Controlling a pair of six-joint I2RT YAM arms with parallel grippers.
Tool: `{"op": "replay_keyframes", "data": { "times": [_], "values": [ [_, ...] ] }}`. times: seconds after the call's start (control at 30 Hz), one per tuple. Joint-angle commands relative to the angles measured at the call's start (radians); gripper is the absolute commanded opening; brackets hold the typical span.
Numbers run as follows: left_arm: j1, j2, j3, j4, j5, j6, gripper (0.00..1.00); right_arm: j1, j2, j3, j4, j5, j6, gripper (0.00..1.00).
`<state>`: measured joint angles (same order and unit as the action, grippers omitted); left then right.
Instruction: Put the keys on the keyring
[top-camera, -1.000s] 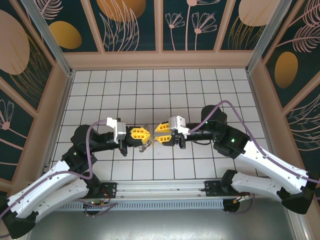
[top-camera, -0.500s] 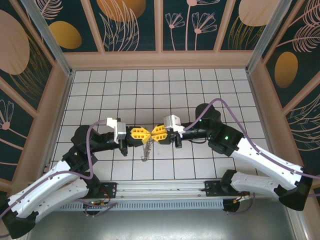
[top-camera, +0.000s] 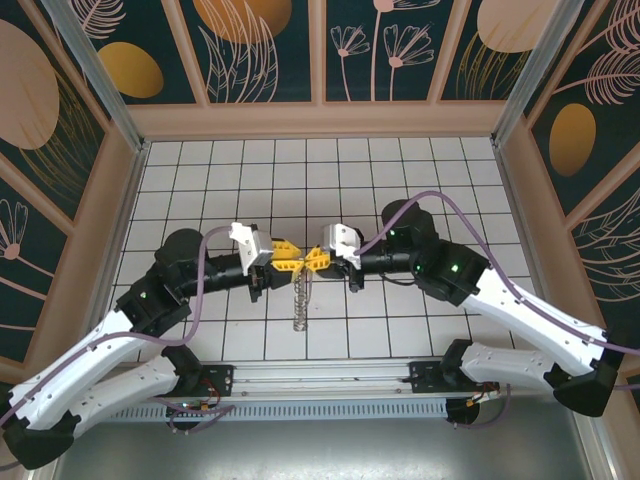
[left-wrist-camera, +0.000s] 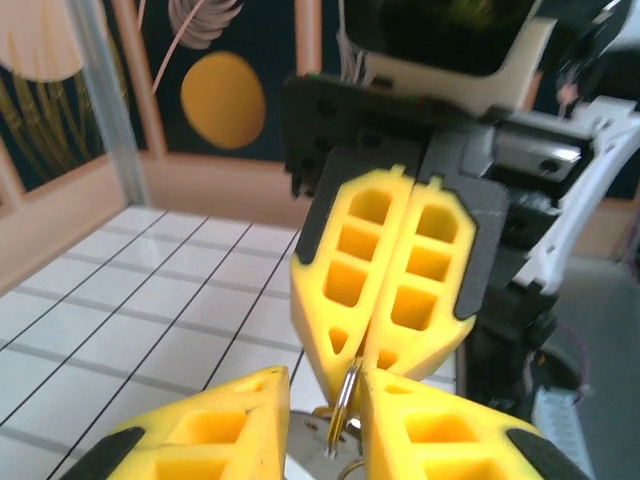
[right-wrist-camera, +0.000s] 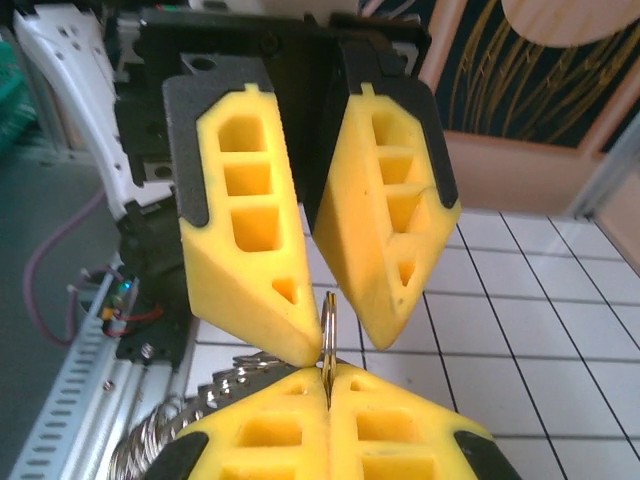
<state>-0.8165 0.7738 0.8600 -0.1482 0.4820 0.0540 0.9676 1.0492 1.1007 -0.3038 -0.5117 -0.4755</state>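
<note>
Handover, by the look of it, caught mid-exchange. Against a second ago: right gripper (left-wrist-camera: 356, 358) gone from slightly parted to pressed tight, left gripper (right-wrist-camera: 340, 340) gone from clamped to slightly spread, so the hold on the keyring (right-wrist-camera: 327, 318) has passed from left to right. Both tips also carried farther out over the tiled floor (top-camera: 400, 180) and drawn closer, now almost nose to nose. Meaning for the task, as a judgement: ring secured by the right, left freed to regrasp or to work a key along the wire; no threading visible in the exchange itself.

From the right wrist: thin edge of the ring standing upright, lower part pinched between the closed right pads, upper part rising into the gap between the left's two fingers, touching neither as far as can be told. Same story from the left wrist, with the ring in the open slot and its far end caught at the right's joined tips. Metal spring hanging below the meeting point as a coil, apparently carried by the ring already
</note>
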Motion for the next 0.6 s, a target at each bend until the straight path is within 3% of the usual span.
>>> {"op": "replay_keyframes", "data": {
  "times": [0.0,0.27,0.37,0.57],
  "values": [
    [0.000,0.032,0.063,-0.243,-0.090,0.118,0.24,0.019,0.024,0.067,-0.127,0.095,-0.065,0.00],
    [0.000,0.078,0.079,-0.239,-0.063,0.142,0.20,0.039,0.084,0.123,-0.224,0.131,-0.095,0.00],
    [-0.001,0.092,0.076,-0.234,-0.051,0.145,0.12,0.050,0.096,0.125,-0.235,0.135,-0.101,0.00],
    [0.000,0.095,0.053,-0.196,-0.030,0.131,0.18,0.052,0.112,0.129,-0.240,0.103,-0.115,0.00]
  ]
}}
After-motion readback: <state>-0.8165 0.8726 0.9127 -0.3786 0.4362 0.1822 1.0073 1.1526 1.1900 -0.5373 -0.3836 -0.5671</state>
